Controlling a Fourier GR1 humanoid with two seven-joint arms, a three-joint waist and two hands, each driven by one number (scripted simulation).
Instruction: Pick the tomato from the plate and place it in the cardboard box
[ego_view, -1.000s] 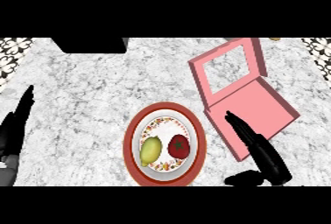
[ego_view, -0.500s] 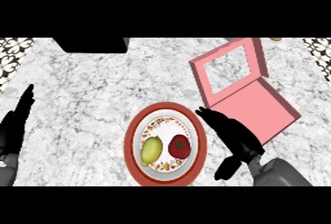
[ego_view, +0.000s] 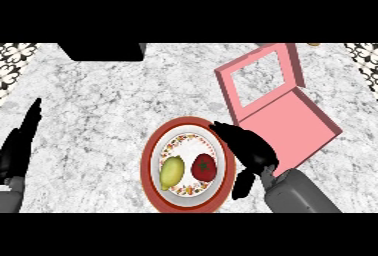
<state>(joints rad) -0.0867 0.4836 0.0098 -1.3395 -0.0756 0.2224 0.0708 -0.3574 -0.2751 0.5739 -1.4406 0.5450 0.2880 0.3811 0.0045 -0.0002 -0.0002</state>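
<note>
The marble counter (ego_view: 111, 100) spreads under everything I see. On it, up and to my right, lies the pink cardboard box (ego_view: 284, 122), its windowed lid thrown back and the tray open to the top. Just beside the box's near corner sits the red-rimmed plate (ego_view: 151, 150), and on it the tomato (ego_view: 204, 167) rests right of centre, a little apart from a yellow-green lemon (ego_view: 171, 171).

My right hand (ego_view: 247, 145) hangs over the plate's right rim, fingers stretched out and unclenched, holding nothing; the thumb hangs low, apart from them. My left hand (ego_view: 22, 145) rests at the left edge, fingers straight and up.

The step in hand is the reach. To do it well I judge I should bring the right hand down onto the tomato from its right side, fingers over the far side and thumb nearer me, so the closing grip pushes away from the lemon rather than into it.

The tomato looks slightly taller than wide here, its stem scar facing up; whether that is a true long axis or only the steep angle, I can't be sure.
</note>
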